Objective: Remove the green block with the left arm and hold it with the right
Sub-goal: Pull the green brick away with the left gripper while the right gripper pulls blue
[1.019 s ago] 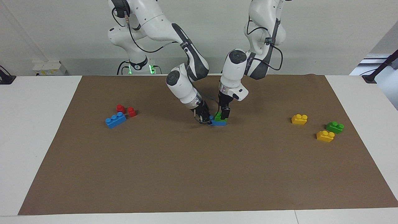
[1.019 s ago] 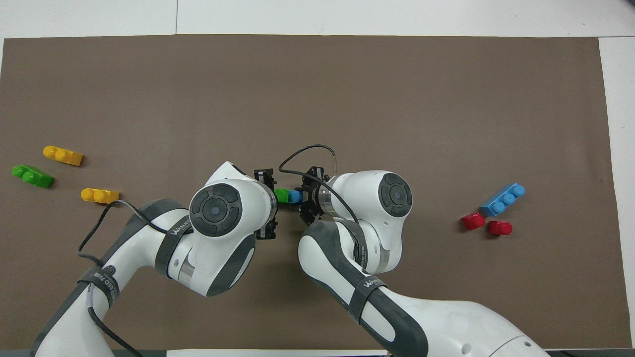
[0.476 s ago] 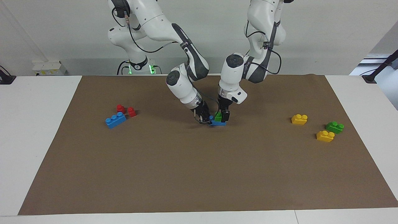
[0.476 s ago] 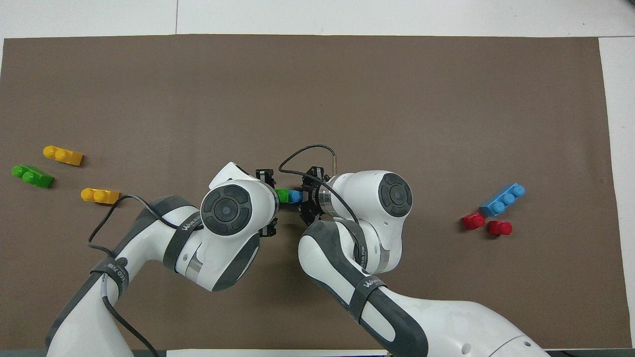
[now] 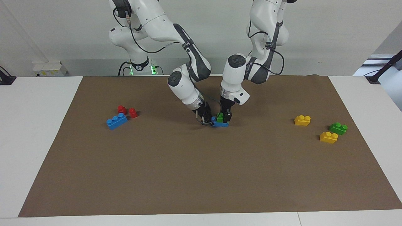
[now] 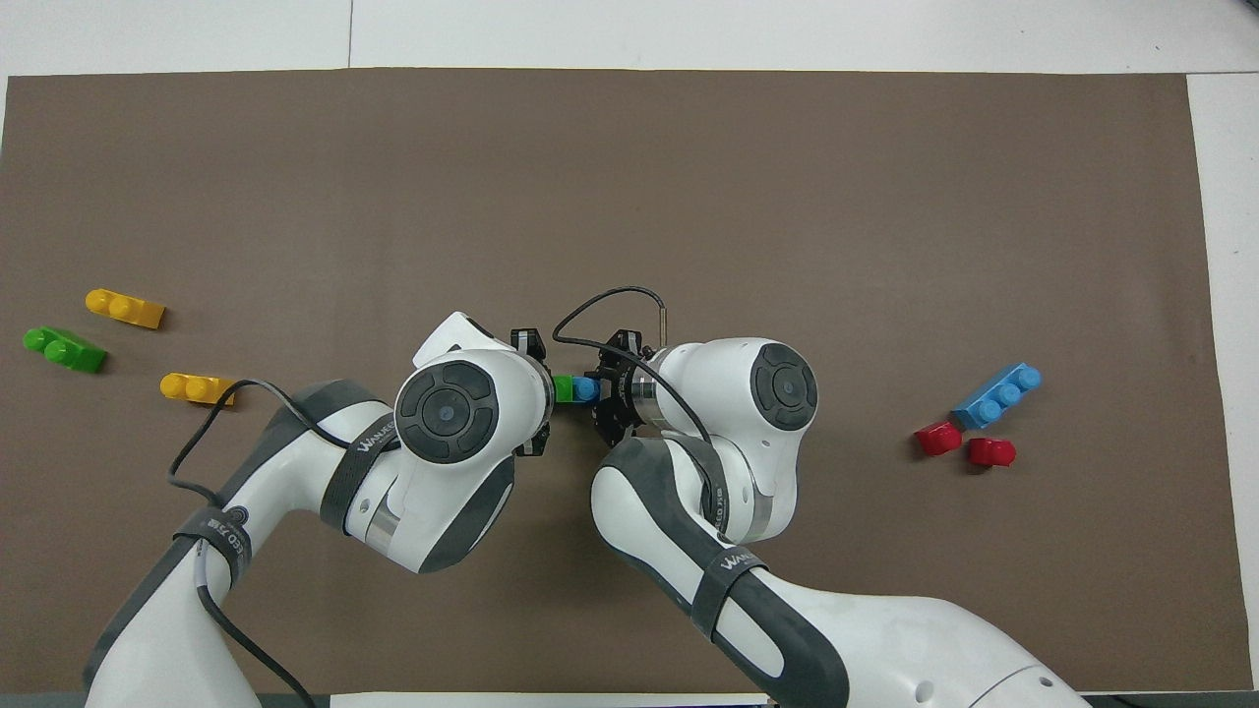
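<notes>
A green block (image 5: pixel 220 117) with two studs sits on a blue brick (image 5: pixel 221 124) on the brown mat, midway between the arms. It also shows in the overhead view (image 6: pixel 564 388), beside the blue brick's stud (image 6: pixel 586 389). My left gripper (image 5: pixel 225 118) comes down from above and is shut on the green block, its wrist tilted. My right gripper (image 5: pixel 208 121) reaches in low from the right arm's end and is shut on the end of the blue brick. A second green block (image 5: pixel 338 128) lies toward the left arm's end.
Two yellow bricks (image 5: pixel 302 120) (image 5: pixel 328 137) lie beside the second green block (image 6: pixel 64 348). Another blue brick (image 5: pixel 116 121) and two red blocks (image 5: pixel 122 109) (image 5: pixel 133 112) lie toward the right arm's end. The brown mat (image 5: pixel 201 175) covers the table.
The left arm's gripper has closed on the green block. The right gripper and the blue brick have stayed still.
</notes>
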Motion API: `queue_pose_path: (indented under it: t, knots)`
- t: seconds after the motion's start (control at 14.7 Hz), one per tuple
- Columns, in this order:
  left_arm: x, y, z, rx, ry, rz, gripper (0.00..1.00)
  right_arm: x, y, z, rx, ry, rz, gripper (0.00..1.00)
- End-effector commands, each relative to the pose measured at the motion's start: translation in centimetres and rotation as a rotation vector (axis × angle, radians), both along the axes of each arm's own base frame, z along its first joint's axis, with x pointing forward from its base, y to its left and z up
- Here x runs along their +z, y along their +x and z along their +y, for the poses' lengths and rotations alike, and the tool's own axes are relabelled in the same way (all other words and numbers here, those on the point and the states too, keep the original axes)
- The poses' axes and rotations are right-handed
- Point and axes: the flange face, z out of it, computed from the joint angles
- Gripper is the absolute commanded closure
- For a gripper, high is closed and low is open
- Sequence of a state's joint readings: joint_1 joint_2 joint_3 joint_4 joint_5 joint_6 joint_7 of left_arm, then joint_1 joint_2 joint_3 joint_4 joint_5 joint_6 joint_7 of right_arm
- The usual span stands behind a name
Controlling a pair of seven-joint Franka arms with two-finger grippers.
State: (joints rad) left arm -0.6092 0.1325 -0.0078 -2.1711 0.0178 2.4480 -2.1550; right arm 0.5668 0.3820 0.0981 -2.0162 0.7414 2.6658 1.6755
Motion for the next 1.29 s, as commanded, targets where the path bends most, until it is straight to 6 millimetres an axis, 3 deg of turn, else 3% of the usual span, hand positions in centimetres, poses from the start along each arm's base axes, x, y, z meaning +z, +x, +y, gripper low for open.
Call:
queue_pose_path:
  t: [0.0, 0.27, 0.54, 0.75, 0.82, 1.02, 1.22]
  knots:
    - [1.1, 0.0, 0.2, -0.001, 0.004, -0.016, 1.00, -0.3, -0.1, -0.6, -0.003, 0.007, -0.012, 1.00]
    - [4.5, 1.5, 1.6, 0.018, 0.016, -0.007, 1.00, -0.3, 0.0, -0.6, -0.004, 0.008, -0.015, 1.00]
    - [9.9, 1.5, 4.6, -0.001, 0.022, -0.003, 1.00, -0.2, 0.0, -0.5, -0.003, 0.009, -0.015, 1.00]
    - [12.4, 1.4, 6.7, -0.050, 0.032, 0.008, 1.00, -0.1, 0.4, -0.9, -0.011, 0.011, -0.016, 1.00]
    - [13.0, 1.9, 8.4, -0.058, 0.026, 0.011, 1.00, 0.1, 0.9, -1.3, -0.017, 0.013, -0.019, 1.00]
    - [13.8, 3.9, 13.3, -0.184, 0.025, 0.049, 1.00, 1.6, 3.7, -3.8, -0.023, 0.029, -0.044, 1.00]
    - [13.5, 5.6, 18.7, -0.300, 0.034, 0.040, 1.00, 4.2, 7.7, -9.3, -0.013, 0.054, -0.038, 1.00]
